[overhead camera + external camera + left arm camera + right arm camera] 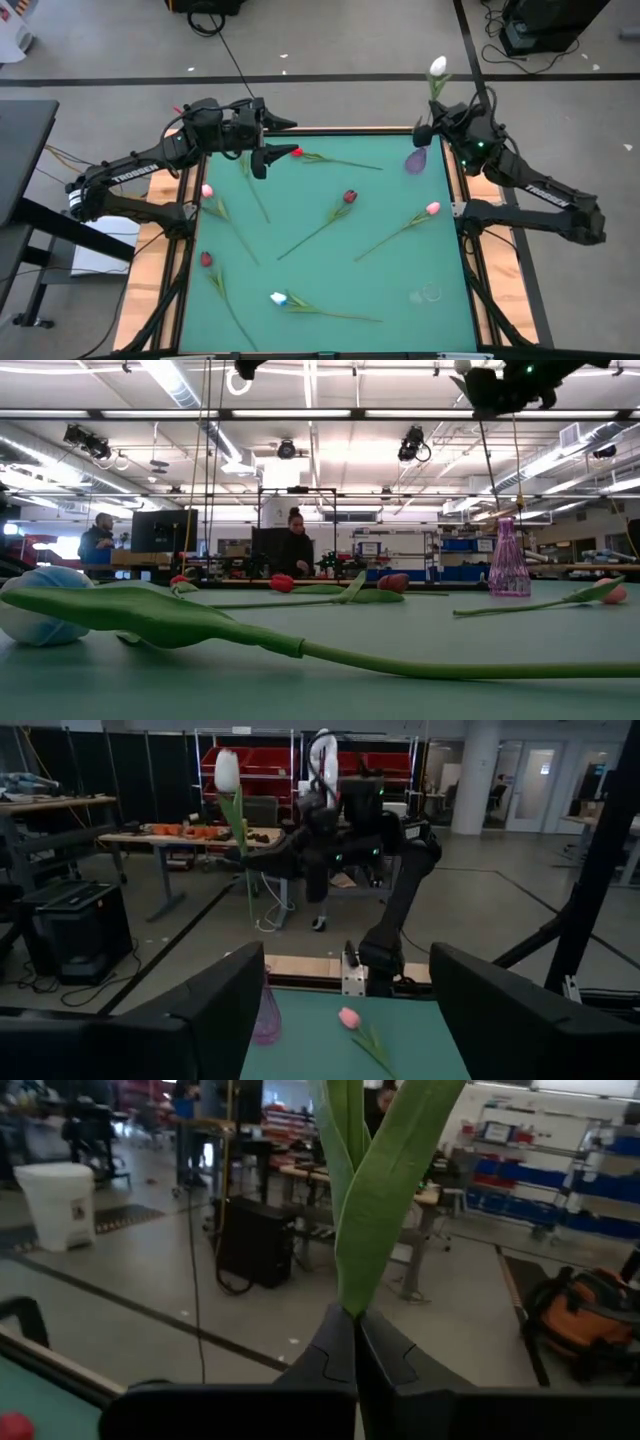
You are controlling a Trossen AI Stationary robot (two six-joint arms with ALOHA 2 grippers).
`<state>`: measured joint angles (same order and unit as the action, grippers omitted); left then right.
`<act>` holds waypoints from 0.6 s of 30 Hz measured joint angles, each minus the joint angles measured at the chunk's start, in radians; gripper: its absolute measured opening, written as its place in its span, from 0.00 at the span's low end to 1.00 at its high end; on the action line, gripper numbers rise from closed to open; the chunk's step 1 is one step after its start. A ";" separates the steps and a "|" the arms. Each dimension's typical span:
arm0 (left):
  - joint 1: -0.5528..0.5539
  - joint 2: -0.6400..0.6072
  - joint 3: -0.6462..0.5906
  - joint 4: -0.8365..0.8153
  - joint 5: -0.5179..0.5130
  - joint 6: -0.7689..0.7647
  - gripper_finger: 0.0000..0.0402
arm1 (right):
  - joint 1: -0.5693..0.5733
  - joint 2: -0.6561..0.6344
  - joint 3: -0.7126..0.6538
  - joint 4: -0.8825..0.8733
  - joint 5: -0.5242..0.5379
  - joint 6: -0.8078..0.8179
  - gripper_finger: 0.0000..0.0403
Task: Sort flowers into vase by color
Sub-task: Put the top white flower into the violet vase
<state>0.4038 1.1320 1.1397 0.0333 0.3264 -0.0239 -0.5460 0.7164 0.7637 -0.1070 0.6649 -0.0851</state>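
My right gripper is raised over the table's far right corner, shut on a white tulip whose head stands above it. A purple glass vase stands upright on the mat just beside it, also in the low view. My left gripper hovers open at the far left, near a red tulip. Lying flat on the green mat are a dark red tulip, two pink ones, another red one and a white one. My right gripper pinches the white tulip between its two fingers at the stem where the leaves begin. The fingers lie level and across the stem. The tulip is upright and lifted clear, with its head up and its lower stem hanging below the fingers.
The green mat has a wooden rim. Its near right part holds only a faint clear object. In the low view a white tulip and its leaf lie right in front. People stand in the room behind.
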 joint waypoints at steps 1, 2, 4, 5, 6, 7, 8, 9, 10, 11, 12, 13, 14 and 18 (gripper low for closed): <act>0.000 0.000 0.000 0.000 0.000 0.000 0.72 | -0.009 -0.007 -0.012 0.007 -0.001 0.000 0.00; 0.000 0.000 0.000 0.000 0.000 0.000 0.72 | -0.017 -0.015 -0.018 0.015 -0.001 0.000 0.00; 0.000 0.000 0.000 0.000 0.000 0.000 0.72 | -0.030 -0.033 -0.022 0.020 0.002 0.001 0.00; 0.000 0.000 0.000 0.000 0.000 0.000 0.72 | -0.036 -0.040 -0.022 0.016 0.001 -0.001 0.00; 0.000 0.000 0.000 0.000 0.000 0.000 0.72 | -0.041 -0.045 -0.022 0.010 0.000 -0.002 0.00; 0.000 0.000 0.000 0.000 0.000 0.000 0.72 | -0.046 -0.050 -0.022 0.002 -0.001 -0.002 0.00; 0.000 0.000 0.000 0.000 0.000 0.000 0.72 | -0.050 -0.054 -0.022 -0.009 -0.004 -0.001 0.00; 0.000 0.000 0.000 0.000 0.000 0.000 0.72 | -0.053 -0.057 -0.022 -0.024 -0.012 0.005 0.00; 0.000 0.000 0.000 0.000 0.000 0.000 0.72 | -0.056 -0.059 -0.022 -0.036 -0.019 0.015 0.00; 0.000 0.000 0.000 0.000 0.000 0.000 0.72 | -0.058 -0.060 -0.022 -0.046 -0.026 0.026 0.00; 0.000 0.000 0.000 0.000 0.000 0.000 0.72 | -0.060 -0.059 -0.022 -0.057 -0.030 0.035 0.00; 0.000 0.000 0.000 0.000 0.000 0.000 0.72 | -0.060 -0.059 -0.023 -0.070 -0.030 0.038 0.00; 0.000 0.000 0.000 0.000 0.000 0.000 0.72 | -0.060 -0.057 -0.026 -0.072 -0.029 0.039 0.00; 0.000 0.000 0.000 0.000 0.000 0.000 0.72 | -0.060 -0.064 -0.069 -0.011 -0.020 0.041 0.00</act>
<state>0.4038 1.1320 1.1397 0.0333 0.3264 -0.0235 -0.6060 0.6521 0.6945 -0.1181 0.6450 -0.0444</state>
